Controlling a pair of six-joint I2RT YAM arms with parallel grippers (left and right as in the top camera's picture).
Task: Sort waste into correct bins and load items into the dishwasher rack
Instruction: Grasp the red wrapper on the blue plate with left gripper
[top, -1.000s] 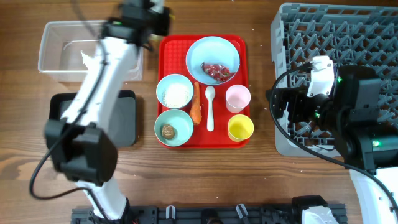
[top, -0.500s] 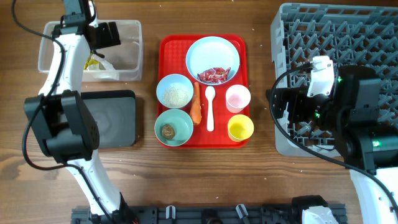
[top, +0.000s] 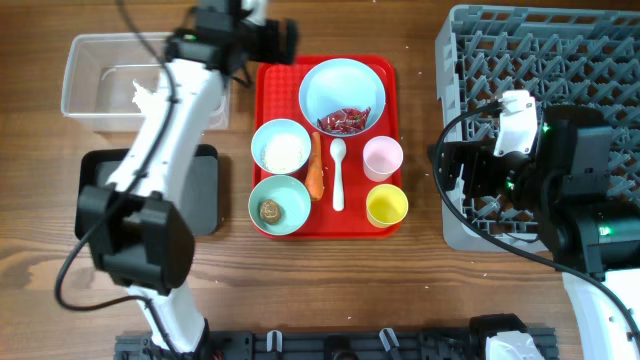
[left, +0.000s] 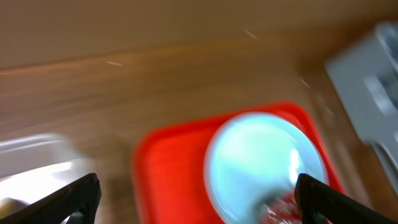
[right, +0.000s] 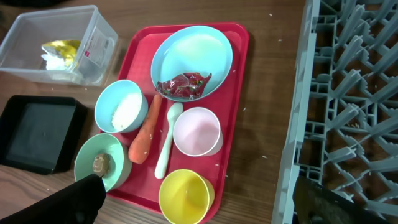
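Barely begun: yellow wrapper (right: 62, 46) and tissue (right: 51, 61) lie in the clear tub (right: 99, 59), red wrapper (right: 183, 84), carrot (right: 144, 134) and dishes (right: 196, 130) crowd the red tray (right: 229, 99), rack (right: 348, 93) looks bare, left end effector (left: 199, 202) and right end effector (right: 202, 202) gape empty.

Tub and bin: left arm (top: 175, 110) lies across clear tub (top: 90, 80) and black bin (top: 207, 185), covering part of each.
Red tray (top: 392, 125): packed, back-left corner open.
Tray–rack strip: bare table (top: 420, 100), passable.
Dishwasher rack (top: 540, 60): right arm (top: 560, 190) over middle and near-right part, remainder open.

No readable text; clear tub (right: 25, 40) label (right: 94, 45) seemingly illegible.
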